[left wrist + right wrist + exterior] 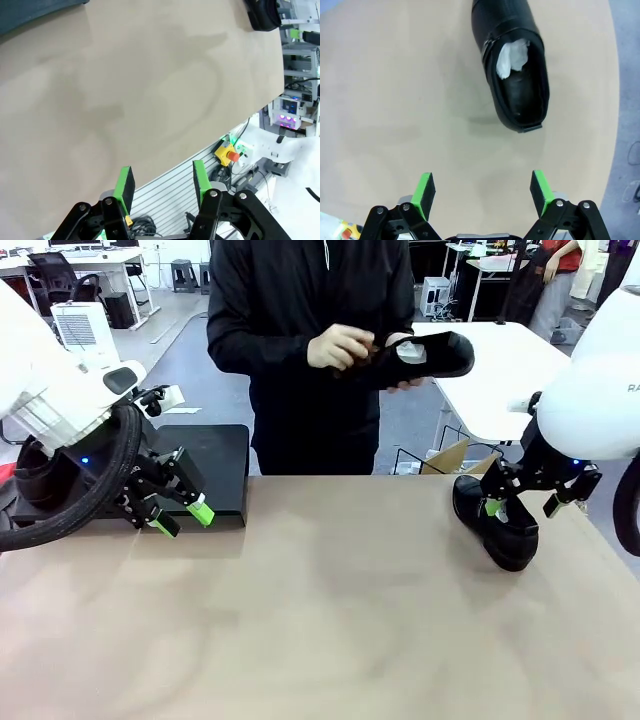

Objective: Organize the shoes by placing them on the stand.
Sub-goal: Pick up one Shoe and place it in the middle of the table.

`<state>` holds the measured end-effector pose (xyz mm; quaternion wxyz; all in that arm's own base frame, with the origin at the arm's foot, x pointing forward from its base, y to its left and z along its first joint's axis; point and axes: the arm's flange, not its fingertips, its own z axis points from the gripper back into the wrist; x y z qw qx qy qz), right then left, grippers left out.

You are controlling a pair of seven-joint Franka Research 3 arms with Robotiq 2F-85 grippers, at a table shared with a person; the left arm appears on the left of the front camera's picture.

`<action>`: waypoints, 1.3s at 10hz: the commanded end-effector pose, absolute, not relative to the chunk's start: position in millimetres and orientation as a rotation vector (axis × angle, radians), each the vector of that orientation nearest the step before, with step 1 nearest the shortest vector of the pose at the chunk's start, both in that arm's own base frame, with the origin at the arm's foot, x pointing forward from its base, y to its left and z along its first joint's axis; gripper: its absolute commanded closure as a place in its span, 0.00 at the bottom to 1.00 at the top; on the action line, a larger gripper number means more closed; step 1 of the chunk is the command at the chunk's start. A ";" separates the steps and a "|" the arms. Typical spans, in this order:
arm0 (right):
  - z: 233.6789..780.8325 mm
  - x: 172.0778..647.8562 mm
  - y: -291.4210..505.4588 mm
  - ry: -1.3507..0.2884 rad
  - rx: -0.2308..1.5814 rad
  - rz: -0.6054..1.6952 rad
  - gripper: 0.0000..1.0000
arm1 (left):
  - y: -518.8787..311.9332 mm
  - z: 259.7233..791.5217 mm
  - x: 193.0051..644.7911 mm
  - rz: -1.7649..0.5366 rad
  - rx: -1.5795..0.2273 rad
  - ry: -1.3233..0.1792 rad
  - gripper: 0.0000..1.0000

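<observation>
The shoe (512, 65) lying on the table (395, 100) is seen upper-centre in the right wrist view, straight ahead of the right gripper (481, 176), fingers spread wide and empty, its long axis crossing their closing line; the left gripper (183, 517), half-spread and empty, is positioned far left.

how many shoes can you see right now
3. One shoe is in the person's hands; a second shoe lies on the table at the right; a third shoe sits far left, partly behind the left arm. Another may be hidden there.
</observation>
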<state>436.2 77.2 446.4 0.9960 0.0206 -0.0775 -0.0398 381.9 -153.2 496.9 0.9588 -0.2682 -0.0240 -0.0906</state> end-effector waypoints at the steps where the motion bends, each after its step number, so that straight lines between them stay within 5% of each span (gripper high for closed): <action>1: 445.7 439.6 74.1 -0.166 0.045 -0.108 0.00 | -153.4 497.6 382.8 -0.185 -0.554 -0.054 0.38; 5: 424.9 468.3 76.4 -0.155 0.034 0.117 0.00 | -153.4 497.6 382.8 -0.185 -0.554 -0.054 0.38; 13: 408.4 506.8 52.8 -0.168 0.033 0.084 0.00 | -153.4 497.6 382.8 -0.185 -0.554 -0.054 0.38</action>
